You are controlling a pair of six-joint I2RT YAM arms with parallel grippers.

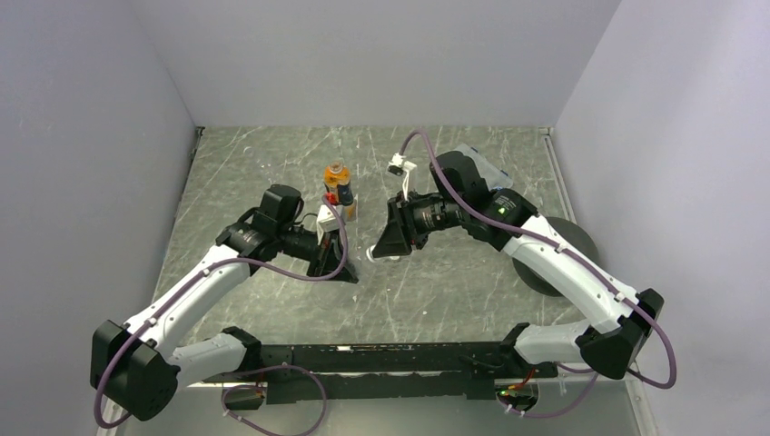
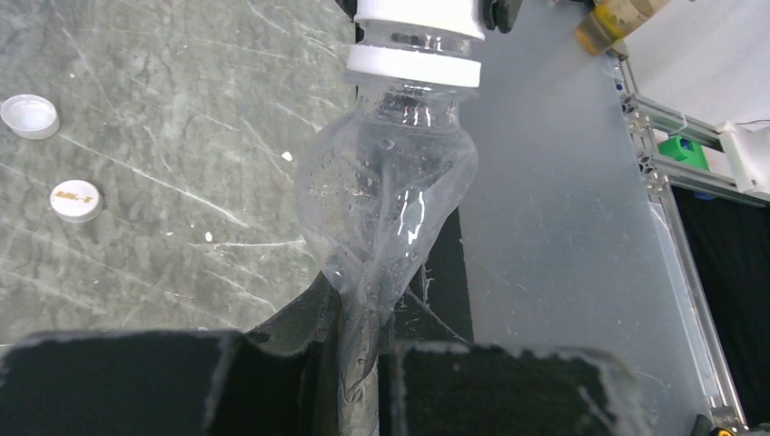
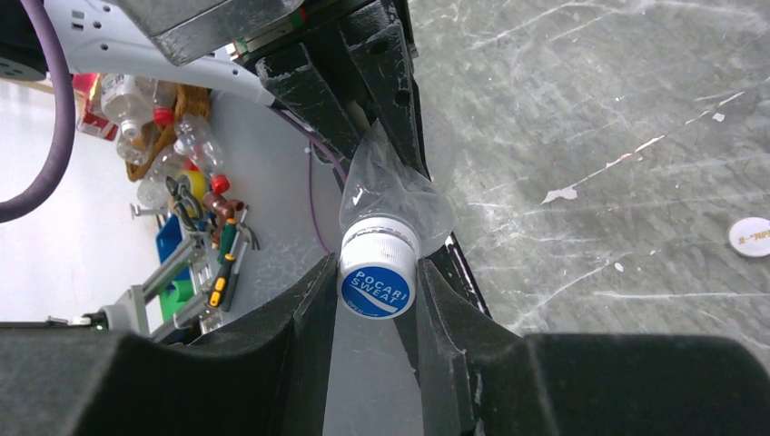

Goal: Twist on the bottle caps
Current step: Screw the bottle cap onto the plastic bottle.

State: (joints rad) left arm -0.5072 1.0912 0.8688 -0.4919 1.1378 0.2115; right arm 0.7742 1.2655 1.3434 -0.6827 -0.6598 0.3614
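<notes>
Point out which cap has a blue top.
The Pocari Sweat cap, seated on the neck of the crumpled clear bottle between the right fingers; the two white caps lie loose on the table.

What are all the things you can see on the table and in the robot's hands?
clear bottle: one, see-through and crumpled, held between the two grippers
blue-topped cap: one, white with a blue top, on the clear bottle's neck
loose caps: two, white, lying on the table
orange bottle: one, orange-amber, standing behind the left gripper
black disc: one, black, right side, partly behind the right arm
table: one, grey marbled
left gripper: black, shut on the clear bottle
right gripper: black, shut on the blue-topped cap
</notes>
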